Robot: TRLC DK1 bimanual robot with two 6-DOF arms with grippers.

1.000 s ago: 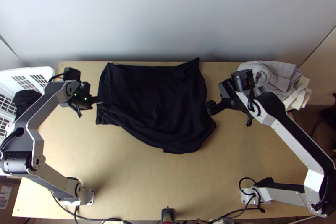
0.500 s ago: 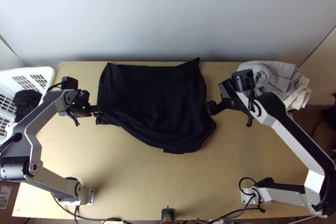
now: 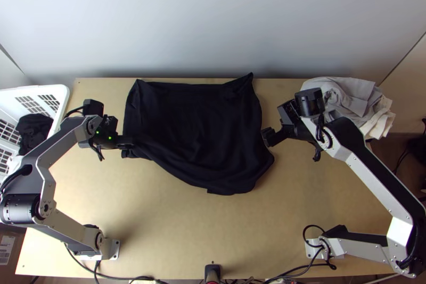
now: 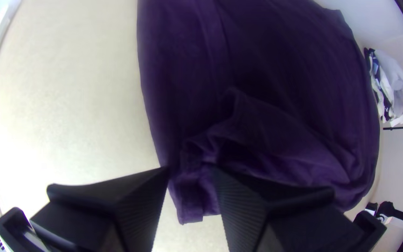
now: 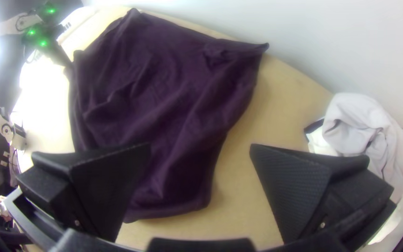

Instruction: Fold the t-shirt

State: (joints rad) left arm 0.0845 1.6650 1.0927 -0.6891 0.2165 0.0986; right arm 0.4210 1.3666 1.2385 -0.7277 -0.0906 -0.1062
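Left claw (image 4: 190, 169) is sliding in over the t-shirt (image 3: 197, 119), fingers parted around its rumpled corner, likely lining up a fold grasp; cloth is lying loosely spread between claws; right claw (image 5: 200, 146) is waiting beside it, wide open

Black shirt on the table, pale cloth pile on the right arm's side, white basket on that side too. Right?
Basket's wrong: the top view shows the white basket beside the left arm. The black shirt on the table and the pale cloth pile by the right arm are correct.
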